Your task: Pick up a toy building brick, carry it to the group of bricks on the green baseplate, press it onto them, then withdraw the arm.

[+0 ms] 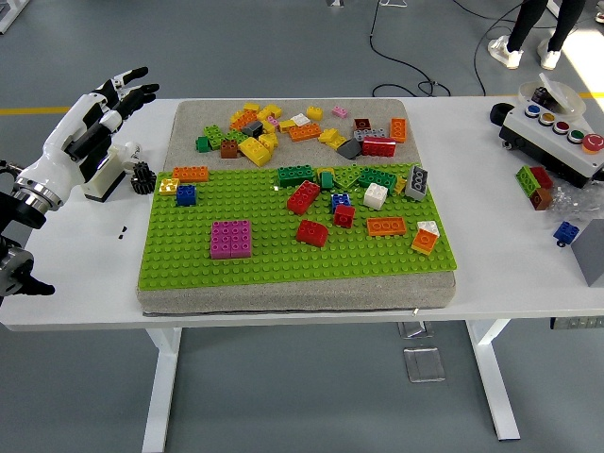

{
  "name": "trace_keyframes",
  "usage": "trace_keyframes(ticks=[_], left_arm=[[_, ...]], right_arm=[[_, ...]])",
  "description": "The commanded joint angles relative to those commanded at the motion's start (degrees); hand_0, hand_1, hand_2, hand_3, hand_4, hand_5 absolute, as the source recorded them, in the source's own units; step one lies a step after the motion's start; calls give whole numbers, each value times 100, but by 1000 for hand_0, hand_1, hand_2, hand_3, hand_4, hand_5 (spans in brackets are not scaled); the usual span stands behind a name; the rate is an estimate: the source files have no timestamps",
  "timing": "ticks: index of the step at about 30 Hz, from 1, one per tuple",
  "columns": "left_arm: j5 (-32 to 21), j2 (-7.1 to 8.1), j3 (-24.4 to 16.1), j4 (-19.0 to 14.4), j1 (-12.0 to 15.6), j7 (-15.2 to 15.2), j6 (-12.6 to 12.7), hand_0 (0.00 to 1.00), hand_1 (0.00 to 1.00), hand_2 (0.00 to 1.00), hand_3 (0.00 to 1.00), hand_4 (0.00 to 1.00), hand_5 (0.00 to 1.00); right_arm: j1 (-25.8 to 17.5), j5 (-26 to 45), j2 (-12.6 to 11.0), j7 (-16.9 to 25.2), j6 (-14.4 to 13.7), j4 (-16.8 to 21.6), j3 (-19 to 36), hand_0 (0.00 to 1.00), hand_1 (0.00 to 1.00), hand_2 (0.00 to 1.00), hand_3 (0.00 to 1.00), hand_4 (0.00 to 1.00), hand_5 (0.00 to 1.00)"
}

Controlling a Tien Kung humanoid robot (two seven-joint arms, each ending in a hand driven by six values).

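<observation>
Hovering above the white table's [85, 274] left end, the robot's black-and-white left hand [92, 118] has its fingers extended and slightly spread, gripping nothing; it is well apart from the bricks. Just beside and below it sit a small white block-shaped part [106, 176] and a black toothed gear-like piece [142, 176]. To their right lies the bright green studded baseplate [274, 269], resting on a grey foam pad [189, 118] whose bare far strip carries a loose heap of mixed yellow, orange, green, grey and red toy bricks [255, 132]. Near the baseplate's far-left corner are a flat orange brick [191, 174], a small yellow brick [168, 186] and a blue square brick [187, 195], close together. Nearer the front stands a magenta square brick block [231, 239], apart from the others. Toward the centre and right lies the group of bricks on the baseplate: a dark green long brick [295, 175], a red tilted brick [303, 197], a red brick [312, 233], a white brick [376, 196], an orange flat brick [386, 226] and a grey brick with round studs [416, 182]. At the table's far-right end rests a white control box with coloured round buttons [557, 132], with several loose small bricks [535, 185] beside it. On the floor beyond the table, a person's legs and white shoes [525, 47] are visible.
</observation>
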Motion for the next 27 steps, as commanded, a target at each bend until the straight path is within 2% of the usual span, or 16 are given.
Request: trace_keyframes(ticks=[27], left_arm=[[178, 16, 11, 144, -88, 43, -152, 998, 891, 867, 921, 998, 719]], right_arm=[[-29, 26, 5, 26, 21, 0, 5, 758, 687, 735, 646, 899, 473]])
